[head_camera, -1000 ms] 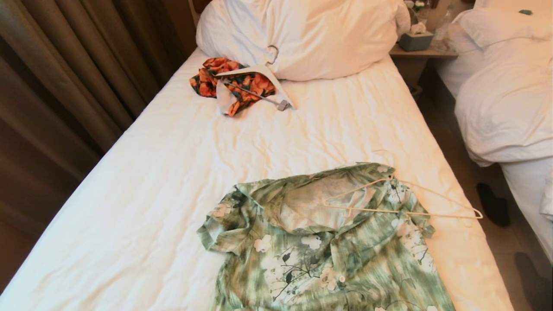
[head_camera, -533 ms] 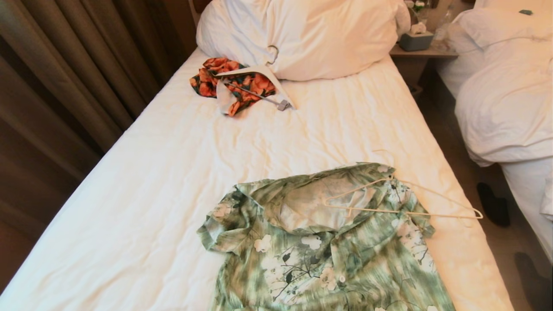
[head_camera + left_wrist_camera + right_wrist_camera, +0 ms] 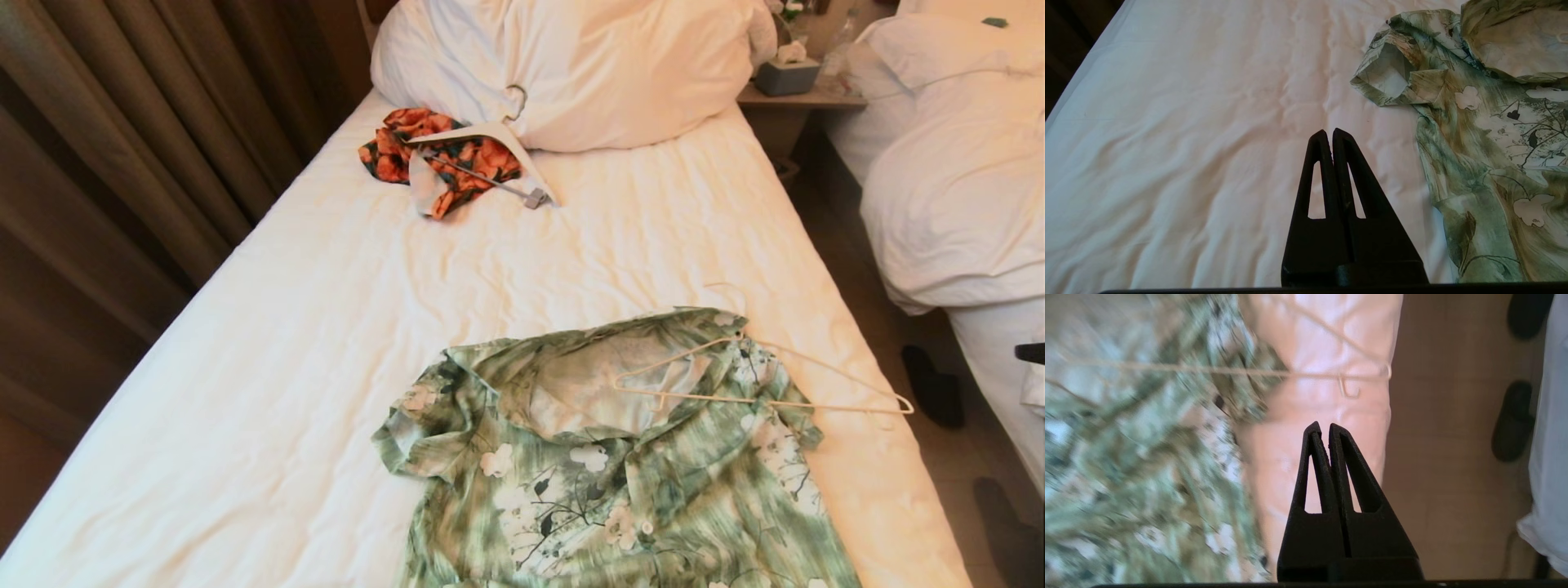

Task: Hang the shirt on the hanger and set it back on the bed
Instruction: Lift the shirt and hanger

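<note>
Right gripper [image 3: 1321, 426]: fingers pressed together, nothing between them, above the bed's right edge just short of the hanger's outer corner; a dark tip [image 3: 1030, 353] of it shows at the head view's right border. Left gripper [image 3: 1329, 132]: fingers likewise closed and empty, over bare sheet beside the shirt's left sleeve.

Bed [image 3: 326, 327]: white sheet, lightly wrinkled, large white pillow [image 3: 571, 65] at the head.

Shirt [image 3: 604, 474]: green-and-white floral, lying flat, collar open toward the pillow.

Hanger [image 3: 759, 400]: thin, cream, lying across the shirt's right shoulder, one end over the open collar, the other on the sheet near the bed's right edge.

Orange floral garment [image 3: 441, 155] with a white hanger [image 3: 490, 135] on it lies against the pillow.
</note>
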You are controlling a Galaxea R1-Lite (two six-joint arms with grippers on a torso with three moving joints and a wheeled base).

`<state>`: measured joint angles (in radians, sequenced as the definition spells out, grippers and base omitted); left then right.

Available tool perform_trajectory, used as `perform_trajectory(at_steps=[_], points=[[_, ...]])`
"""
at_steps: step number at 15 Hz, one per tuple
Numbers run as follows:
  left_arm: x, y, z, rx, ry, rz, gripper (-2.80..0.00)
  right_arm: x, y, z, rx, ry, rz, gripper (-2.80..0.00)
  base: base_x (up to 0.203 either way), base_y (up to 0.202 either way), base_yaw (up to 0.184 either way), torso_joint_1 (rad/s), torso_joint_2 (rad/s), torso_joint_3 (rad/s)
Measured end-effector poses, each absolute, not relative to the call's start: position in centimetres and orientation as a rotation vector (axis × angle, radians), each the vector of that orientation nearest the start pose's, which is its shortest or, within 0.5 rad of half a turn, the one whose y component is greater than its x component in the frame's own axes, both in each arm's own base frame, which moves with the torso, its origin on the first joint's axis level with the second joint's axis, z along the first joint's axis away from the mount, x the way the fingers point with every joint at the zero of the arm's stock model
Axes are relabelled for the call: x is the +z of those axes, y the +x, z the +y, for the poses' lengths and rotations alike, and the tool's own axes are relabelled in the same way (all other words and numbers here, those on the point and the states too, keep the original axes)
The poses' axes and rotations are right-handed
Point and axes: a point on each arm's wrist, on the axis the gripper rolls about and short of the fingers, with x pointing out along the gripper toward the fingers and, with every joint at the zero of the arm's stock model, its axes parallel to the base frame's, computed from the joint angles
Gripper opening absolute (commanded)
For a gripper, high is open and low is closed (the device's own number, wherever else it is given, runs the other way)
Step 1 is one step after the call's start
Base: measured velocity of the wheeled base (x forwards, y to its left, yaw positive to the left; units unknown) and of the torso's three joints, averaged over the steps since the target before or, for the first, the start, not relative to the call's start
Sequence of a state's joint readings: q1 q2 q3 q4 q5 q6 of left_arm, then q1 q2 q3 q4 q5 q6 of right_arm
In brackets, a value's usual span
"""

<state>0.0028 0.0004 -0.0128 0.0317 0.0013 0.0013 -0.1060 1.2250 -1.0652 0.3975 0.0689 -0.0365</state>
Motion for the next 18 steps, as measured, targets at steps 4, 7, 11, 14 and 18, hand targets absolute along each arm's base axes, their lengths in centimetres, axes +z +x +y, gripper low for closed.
perform_trajectory(at_steps=[4,7,11,14,18], points=[[7.6,-2.4,0.0,0.004,0.002,0.02,-2.8,26.1,22.9,-4.7,0.109,-0.051,0.776,-2.8,0.0,0.0,0.0,0.0,0.0,0.0],[7.6,-2.4,0.0,0.004,0.001,0.019,-2.8,25.4,27.3,-7.8,0.246,-0.002,0.838,-2.8,0.0,0.0,0.0,0.0,0.0,0.0],[7.6,-2.4,0.0,0.004,0.002,0.02,-2.8,22.6,32.1,-12.2,0.529,0.179,0.838,-2.8,0.0,0.0,0.0,0.0,0.0,0.0],[7.6,-2.4,0.0,0.004,0.002,0.02,-2.8,19.5,35.6,-14.4,0.648,0.279,0.79,-2.8,0.0,0.0,0.0,0.0,0.0,0.0],[7.6,-2.4,0.0,0.004,0.002,0.02,-2.8,15.3,39.5,-15.9,0.739,0.306,0.688,0.0,0.0,0.0,0.0,0.0,0.0,0.0]])
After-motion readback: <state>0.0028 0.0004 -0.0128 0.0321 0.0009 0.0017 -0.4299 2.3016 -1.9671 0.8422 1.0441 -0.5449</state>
